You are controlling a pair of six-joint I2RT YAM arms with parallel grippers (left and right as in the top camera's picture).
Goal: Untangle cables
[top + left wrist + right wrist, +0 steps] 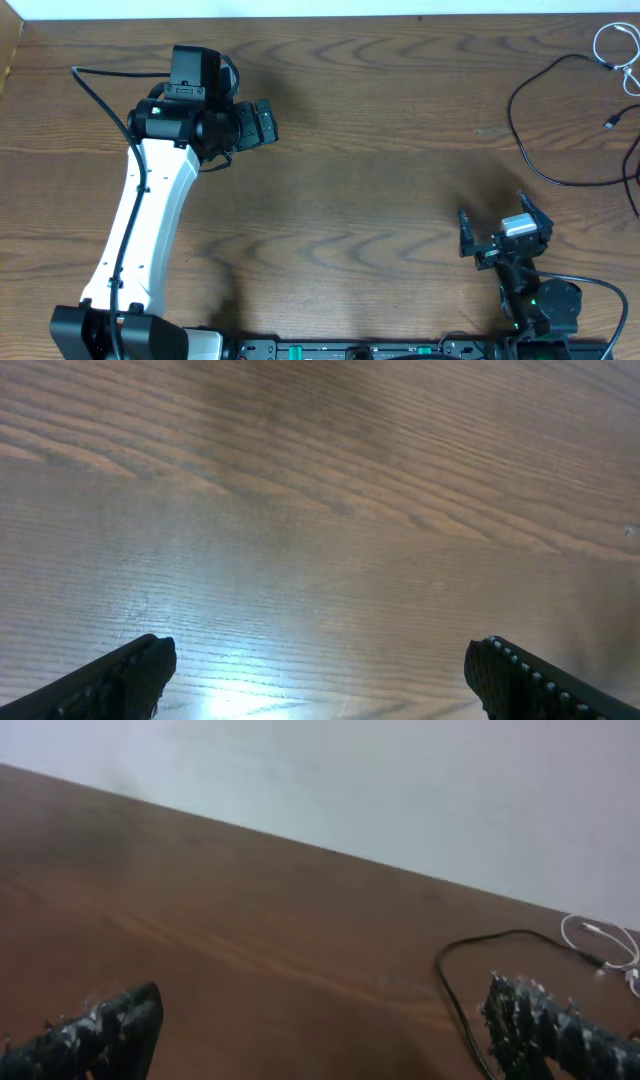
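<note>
A thin black cable (522, 140) curves over the table's far right in the overhead view; it also shows in the right wrist view (455, 982). A white cable (612, 45) lies coiled in the far right corner and shows in the right wrist view (600, 940). The two meet near that corner. My right gripper (503, 228) is open and empty near the front right, short of the black cable; its fingers (320, 1020) frame bare wood. My left gripper (268, 124) is open and empty at the far left, over bare wood (320, 670).
The wooden table (360, 180) fills the view, with a white wall behind its far edge (400, 790). The robot's own thicker black wires (95, 95) run along the left arm and by the right base (600, 285).
</note>
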